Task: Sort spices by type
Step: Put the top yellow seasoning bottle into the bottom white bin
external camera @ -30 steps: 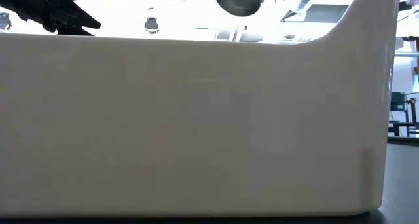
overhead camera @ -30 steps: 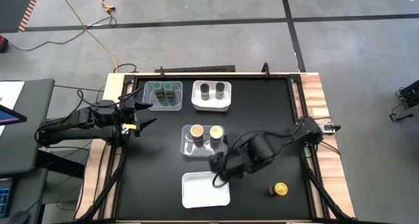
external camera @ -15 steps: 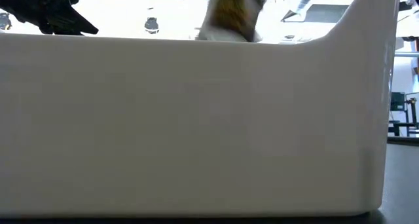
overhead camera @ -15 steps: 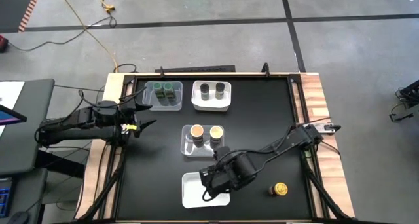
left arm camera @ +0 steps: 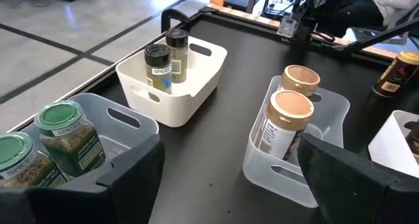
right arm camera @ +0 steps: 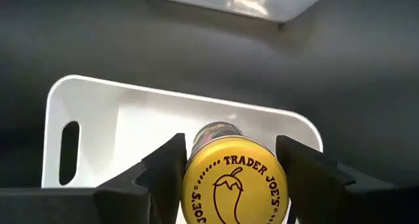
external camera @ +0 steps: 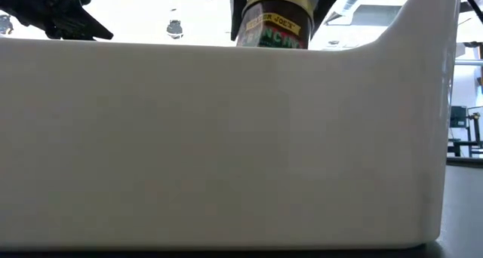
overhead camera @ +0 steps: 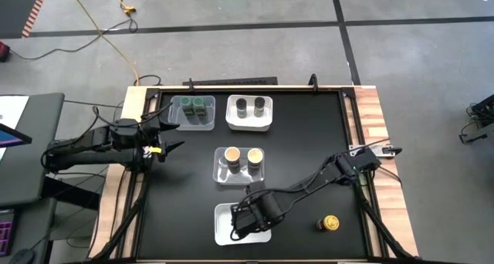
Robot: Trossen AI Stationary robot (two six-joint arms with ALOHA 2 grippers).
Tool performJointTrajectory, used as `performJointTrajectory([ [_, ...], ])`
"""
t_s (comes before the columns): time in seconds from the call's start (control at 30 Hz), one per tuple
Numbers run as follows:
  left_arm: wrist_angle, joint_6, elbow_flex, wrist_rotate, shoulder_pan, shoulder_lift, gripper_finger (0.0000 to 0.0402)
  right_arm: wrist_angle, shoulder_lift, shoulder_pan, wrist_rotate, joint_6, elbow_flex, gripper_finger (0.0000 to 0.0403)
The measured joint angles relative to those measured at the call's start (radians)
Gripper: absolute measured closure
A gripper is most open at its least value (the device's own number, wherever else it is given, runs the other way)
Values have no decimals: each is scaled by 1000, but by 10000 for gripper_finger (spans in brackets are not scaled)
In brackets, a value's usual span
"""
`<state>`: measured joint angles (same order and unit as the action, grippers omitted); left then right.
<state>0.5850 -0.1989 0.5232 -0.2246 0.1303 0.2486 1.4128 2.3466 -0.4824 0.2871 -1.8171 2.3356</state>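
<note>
Yellow lid (right arm camera: 234,183) of the jar between the right arm's fingers: "TRADER JOE'S" in an arc over a chilli-pepper drawing; same jar's label (external camera: 274,32) in the low view: "TRADER JOE'S" above larger letters cut off by the white tray wall (external camera: 226,145), seemingly "…NCH…", not fully legible; green-lidded jar (left arm camera: 71,136) in the clear tray: "SPICES" on the label band; second green-lidded jar (left arm camera: 23,165): "SPICES", partly cut off; labels on the dark-lidded jars (left arm camera: 158,67): too small to read.
</note>
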Motion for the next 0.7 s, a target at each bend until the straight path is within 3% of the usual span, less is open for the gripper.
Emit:
performJointTrajectory([
  [0.7, 0, 0, -1, 0, 0, 0, 68, 8, -1, 17, 6, 16, -3, 152],
])
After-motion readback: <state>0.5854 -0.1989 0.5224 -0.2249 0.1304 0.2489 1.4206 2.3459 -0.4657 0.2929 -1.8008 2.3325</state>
